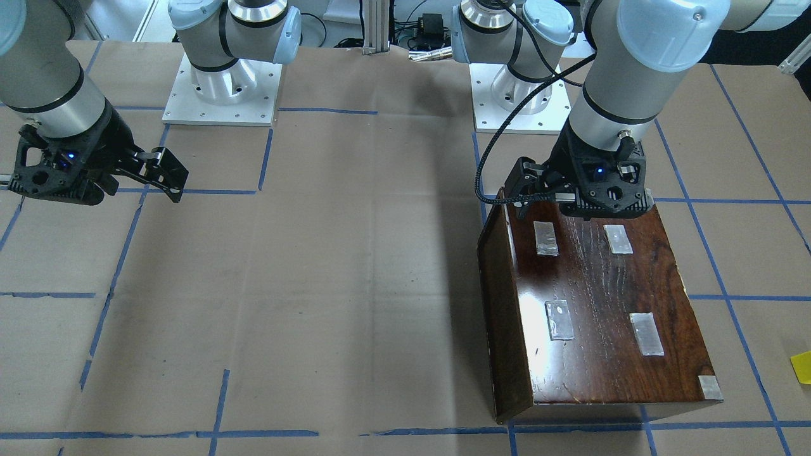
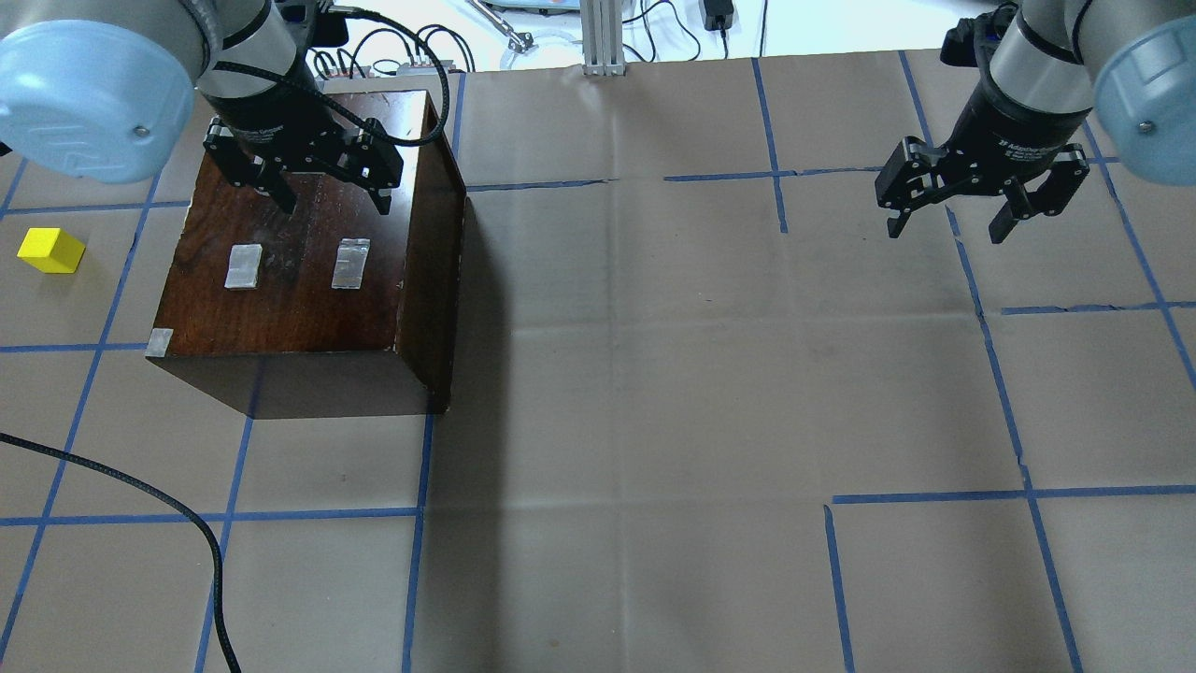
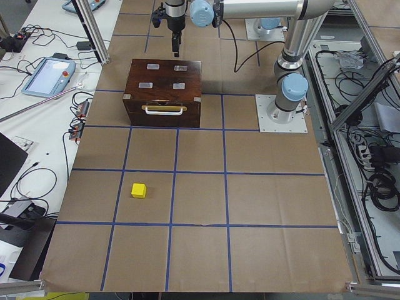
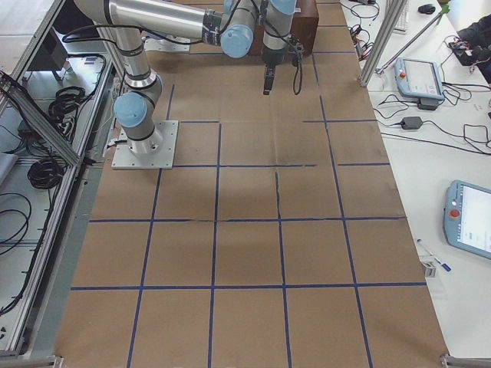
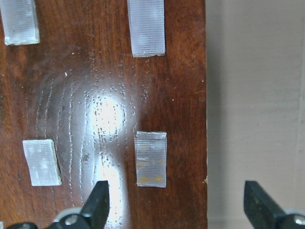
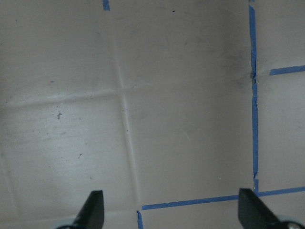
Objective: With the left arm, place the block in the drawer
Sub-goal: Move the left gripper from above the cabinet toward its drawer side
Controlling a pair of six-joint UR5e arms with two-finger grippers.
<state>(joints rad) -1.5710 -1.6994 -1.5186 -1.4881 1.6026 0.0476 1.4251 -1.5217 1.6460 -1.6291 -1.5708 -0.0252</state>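
The yellow block (image 2: 51,250) lies on the brown paper to the left of the dark brown box (image 2: 290,280), apart from it; it also shows in the exterior left view (image 3: 138,190). The drawer is pushed in: only its dark front with a pale handle (image 3: 164,110) shows, and the pale wood tray is hidden. My left gripper (image 2: 334,204) is open and empty, hovering over the far part of the box top. In the left wrist view (image 5: 177,207) its fingers straddle the box's right edge. My right gripper (image 2: 948,229) is open and empty above bare paper at the far right.
Silvery tape patches (image 2: 350,264) sit on the box top. A black cable (image 2: 140,491) curves over the near left of the table. The two arm base plates (image 1: 222,95) stand at the robot's side. Blue tape lines grid the paper.
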